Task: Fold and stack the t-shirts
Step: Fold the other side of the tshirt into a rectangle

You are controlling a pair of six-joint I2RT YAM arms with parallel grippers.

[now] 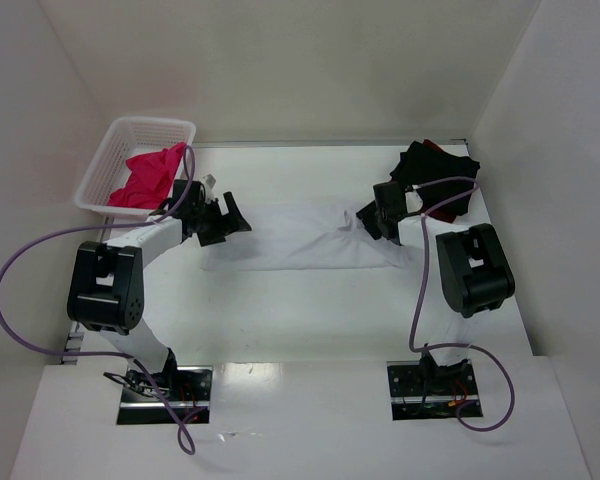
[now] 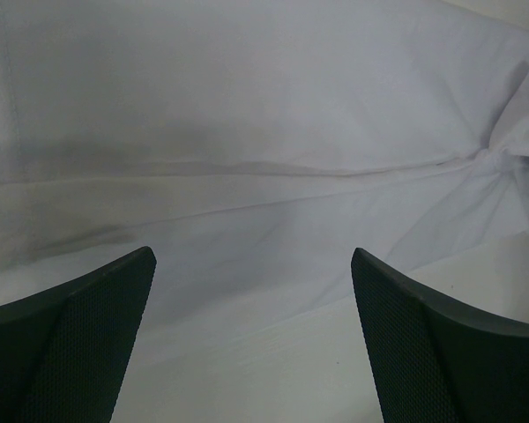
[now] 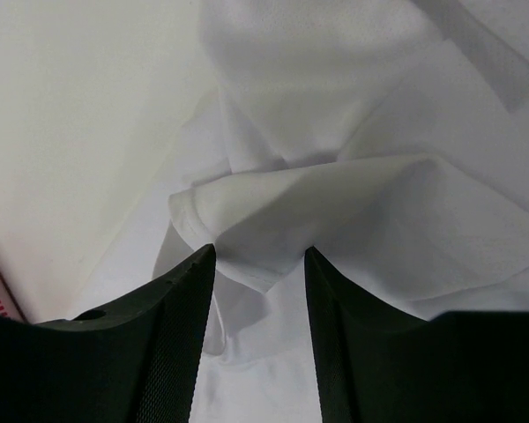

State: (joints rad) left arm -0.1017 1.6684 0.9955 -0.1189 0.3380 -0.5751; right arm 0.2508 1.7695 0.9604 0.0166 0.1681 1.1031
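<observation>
White t-shirt (image 1: 300, 240) is spread flat mid-tabletop (image 1: 310, 310) between both arms. Right end effector (image 3: 260, 264) has a bunched fold between its open fingers at the shirt's right end. Left end effector (image 2: 251, 282) hangs spread wide, gripping nothing, over the left end. Pink t-shirt (image 1: 150, 175) sits in the basket (image 1: 130, 130), black t-shirt (image 1: 435, 165) far right.

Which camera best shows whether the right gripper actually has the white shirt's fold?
Right wrist: the right gripper has a white t-shirt fold between its fingers. Top external shows only the arm over the shirt's right end; left wrist shows flat cloth and a distant bunch.
</observation>
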